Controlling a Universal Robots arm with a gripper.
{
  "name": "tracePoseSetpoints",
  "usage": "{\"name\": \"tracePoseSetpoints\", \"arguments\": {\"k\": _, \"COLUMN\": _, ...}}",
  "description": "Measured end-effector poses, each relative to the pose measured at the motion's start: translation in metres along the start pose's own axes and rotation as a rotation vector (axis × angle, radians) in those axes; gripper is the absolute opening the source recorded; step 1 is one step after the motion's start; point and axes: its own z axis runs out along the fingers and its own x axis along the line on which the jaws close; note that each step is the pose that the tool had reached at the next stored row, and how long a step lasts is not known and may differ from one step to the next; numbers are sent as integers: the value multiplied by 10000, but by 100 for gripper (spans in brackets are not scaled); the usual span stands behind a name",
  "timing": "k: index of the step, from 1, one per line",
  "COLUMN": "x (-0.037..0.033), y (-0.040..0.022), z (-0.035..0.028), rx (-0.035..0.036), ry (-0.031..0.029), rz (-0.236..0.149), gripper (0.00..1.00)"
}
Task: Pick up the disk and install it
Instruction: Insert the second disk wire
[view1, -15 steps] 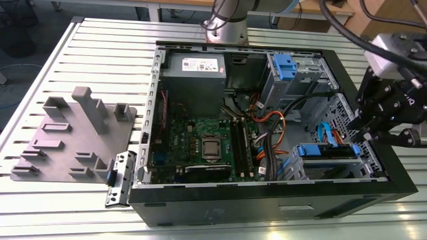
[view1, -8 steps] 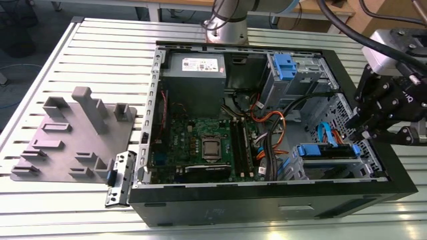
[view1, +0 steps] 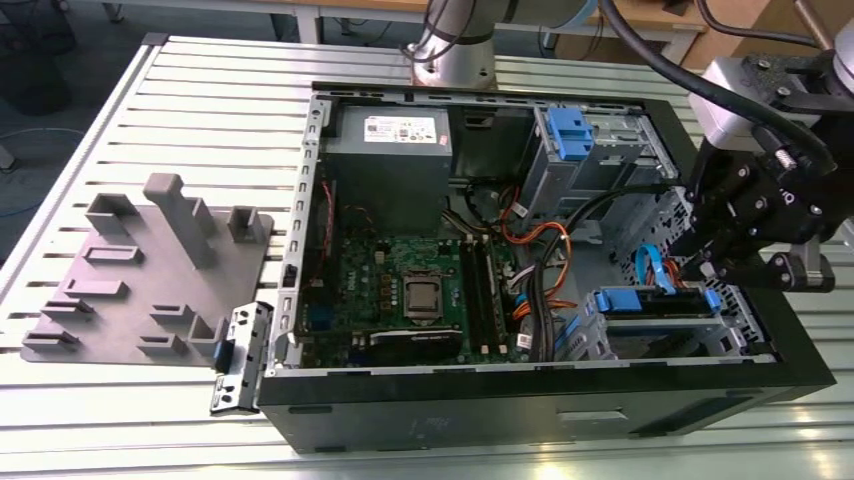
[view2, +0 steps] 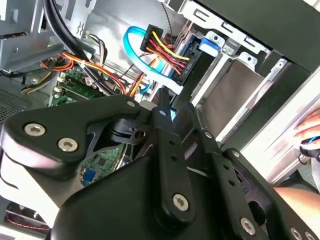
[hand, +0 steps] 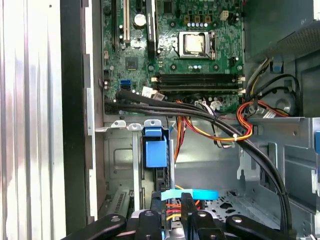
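From the exterior view I see the open black computer case (view1: 534, 400) on the slatted metal surface (view1: 200, 110), my hand (view1: 747, 262) at the right of the frame over the drive bay. The disk (view1: 650, 303), blue-railed, sits in that lower-right bay. The first wrist view adds the green motherboard (hand: 170, 45); there the hand (hand: 173, 210) has its black fingers apart, with a flat blue cable (hand: 192, 194) at their tips.

Open computer case (view1: 534, 400) on slatted table (view1: 200, 120), green motherboard (view1: 400, 290), grey power supply (view1: 390, 150), grey fixture plate (view1: 134, 300)
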Motion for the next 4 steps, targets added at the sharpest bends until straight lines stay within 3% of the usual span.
{"name": "tracePoseSetpoints", "arguments": {"k": 2, "x": 1, "y": 40, "z": 0, "rx": 0, "ry": 0, "rz": 0, "gripper": 30}}
{"name": "tracePoseSetpoints", "arguments": {"k": 4, "x": 1, "y": 41, "z": 0, "rx": 0, "ry": 0, "rz": 1, "gripper": 30}}
